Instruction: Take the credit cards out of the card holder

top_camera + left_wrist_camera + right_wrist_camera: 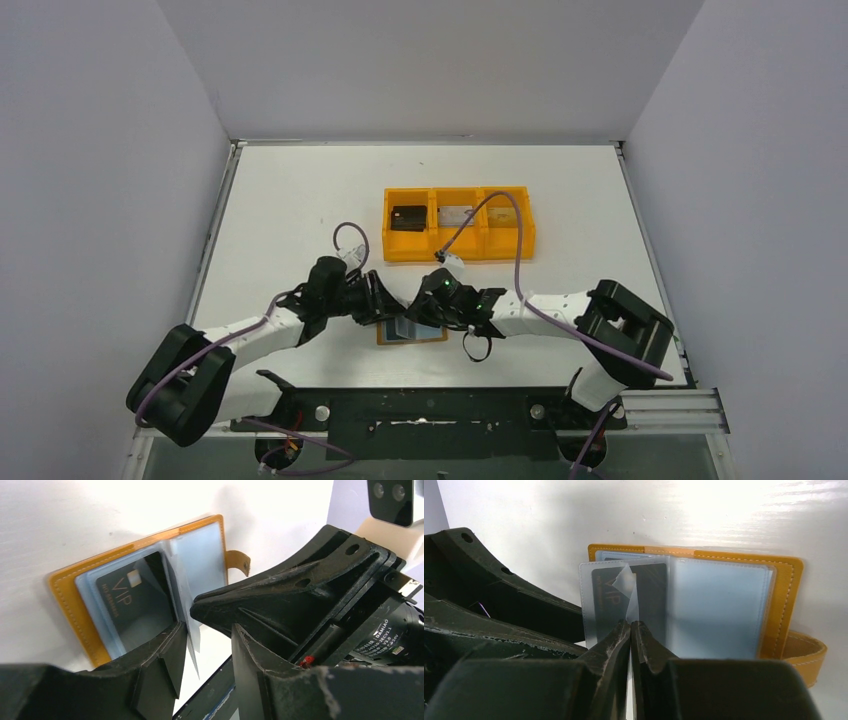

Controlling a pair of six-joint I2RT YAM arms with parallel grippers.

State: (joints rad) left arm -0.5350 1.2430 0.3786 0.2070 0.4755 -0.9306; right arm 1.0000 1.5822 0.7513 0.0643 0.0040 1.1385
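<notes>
You can read "VIP" in pale letters on the dark credit card point(132, 607) inside the card holder point(65, 587); the smaller line beside it is too fine to read. "DAMIAO" stands on the black motor housing point(387, 630).

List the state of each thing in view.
card holder, open, lying flat.
VIP card, inside a clear pocket of the holder.
clear sleeve, lifted, pinched by the right gripper.
right gripper, shut on the clear sleeve.
left gripper, open, jaws either side of the sleeve's edge.
orange tray, holds a dark card and a silvery card in separate compartments.
</notes>
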